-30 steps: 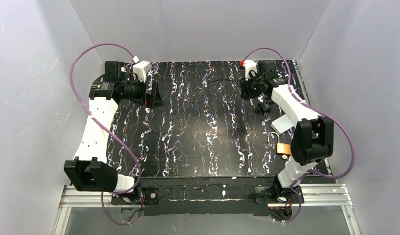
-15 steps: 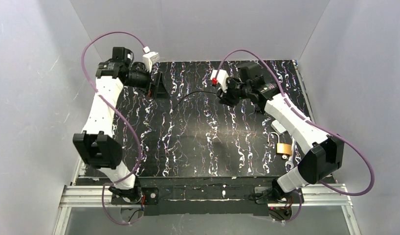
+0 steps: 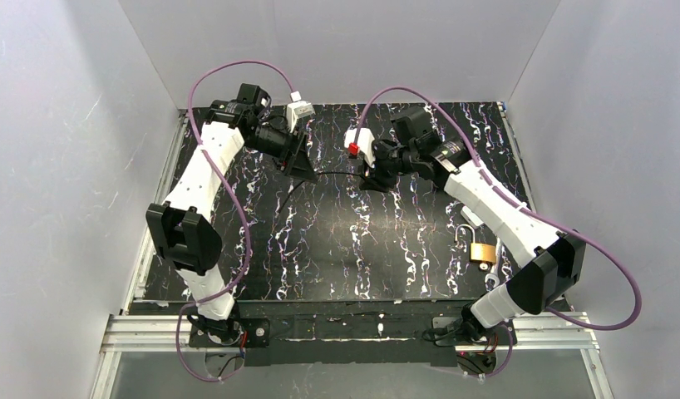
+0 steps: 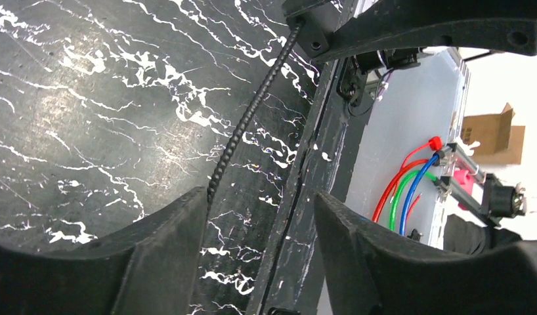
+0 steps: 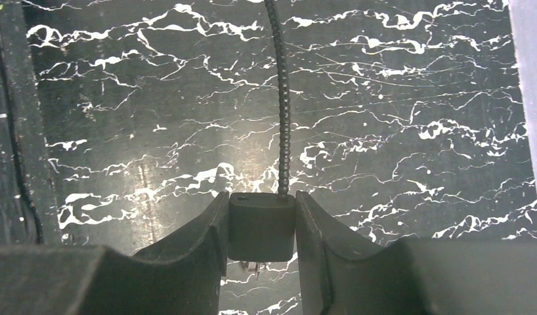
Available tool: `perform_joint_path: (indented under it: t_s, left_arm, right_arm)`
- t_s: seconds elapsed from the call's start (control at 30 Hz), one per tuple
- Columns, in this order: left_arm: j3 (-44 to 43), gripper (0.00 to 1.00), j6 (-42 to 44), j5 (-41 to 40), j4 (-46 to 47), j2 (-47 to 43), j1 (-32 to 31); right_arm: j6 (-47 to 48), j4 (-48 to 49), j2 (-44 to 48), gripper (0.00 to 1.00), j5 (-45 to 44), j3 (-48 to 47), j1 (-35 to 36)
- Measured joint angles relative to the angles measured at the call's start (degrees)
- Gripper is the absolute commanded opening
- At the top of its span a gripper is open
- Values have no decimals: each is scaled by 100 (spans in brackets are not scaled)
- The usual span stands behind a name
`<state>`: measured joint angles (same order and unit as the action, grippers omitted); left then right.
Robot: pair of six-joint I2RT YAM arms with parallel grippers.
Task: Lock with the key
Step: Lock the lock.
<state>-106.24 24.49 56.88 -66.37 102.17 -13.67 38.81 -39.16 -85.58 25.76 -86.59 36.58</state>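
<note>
Grip should not be shifted to the brass padlock (image 3: 483, 251), left on the table (image 3: 337, 266) at the overhead frame's right, since the right fingers (image 5: 200, 252) are clamped on a cabled black block (image 5: 261, 230) and the left fingers (image 4: 167, 243) stand parted, empty.

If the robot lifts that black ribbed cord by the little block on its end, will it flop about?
Probably bendy, not limp: the cord runs nearly straight from the block in the right gripper, and curves gently in the overhead view. Its ribbed surface likely grips well. Thin, so probably light.

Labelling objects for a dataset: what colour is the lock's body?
Brass-gold lock; clearest in the top external view.
</note>
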Motion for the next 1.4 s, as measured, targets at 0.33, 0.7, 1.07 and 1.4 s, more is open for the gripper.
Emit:
perform_joint_path:
  t_s: [0.33,0.7,1.07,1.4]
  left_arm:
    - [0,55,157,-24,-101,-2,-144]
    - [2,0,476,-146,-315,-114,-391]
    - [557,0,1709,-752,-358,-1703,-409]
    - [1272,0,2457,-498,-260,-2782,-487]
  right_arm:
    - [-79,-162,7,1,306,-160,42]
    - [-385,-278,11,76,588,-291,31]
    - [-1558,61,74,98,2031,-214,-654]
    - [-1106,-201,72,98,3663,-50,-584]
